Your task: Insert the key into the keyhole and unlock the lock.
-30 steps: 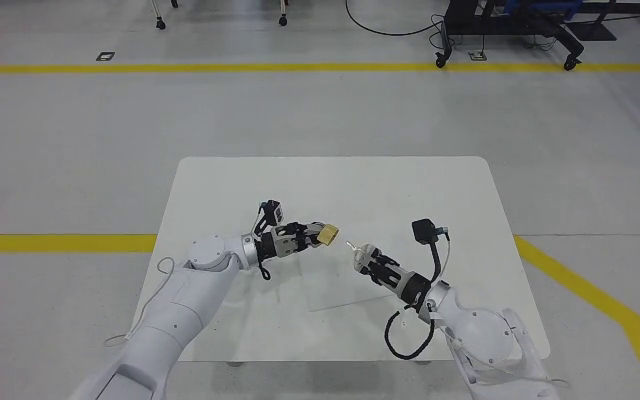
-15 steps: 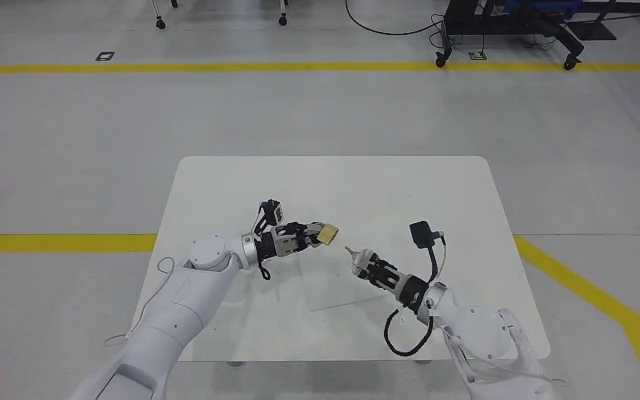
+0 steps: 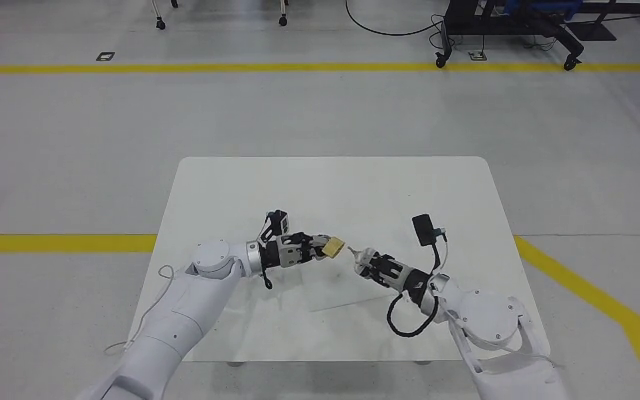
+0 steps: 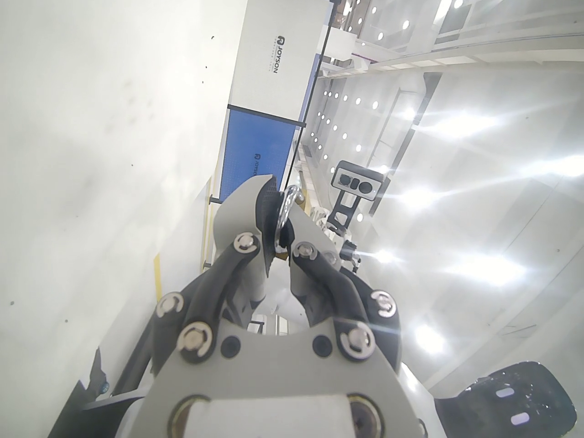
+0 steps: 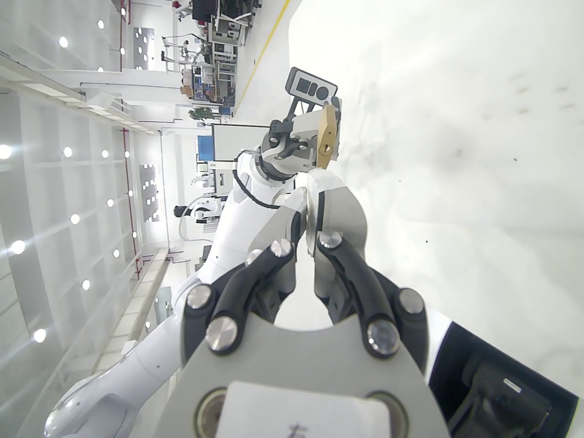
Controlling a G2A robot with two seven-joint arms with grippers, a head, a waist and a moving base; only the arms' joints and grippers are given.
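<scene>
**Two claws meeting above the desk (image 3: 420, 190).** Left claw (image 3: 316, 247): clamped on the steel shackle (image 4: 286, 211) of the brass lock (image 3: 333, 245), whose body juts out beyond its fingertips. Right claw (image 3: 360, 260): pinched flat on the key (image 5: 310, 211), with the blade pointing ahead of its tips toward the lock, near it but apart. The keyhole is too small to make out with certainty.

**Hazards, as judged.**
- If blade and slot are slightly out of line, the key would likely strike brass beside the slot.
- The lock is held by its shackle alone, so it could swing away from the push.
- The thin key could slide or twist between the right claw's fingers under that load. Either piece would then drop to the desk beneath.
- A later turn of the key may rotate the whole lock rather than its cylinder.

**Room.** There is open air on every side of both claws. Bare desk lies under them, and its edges are well away — the tight gap is the one between the two claws' tips.
</scene>
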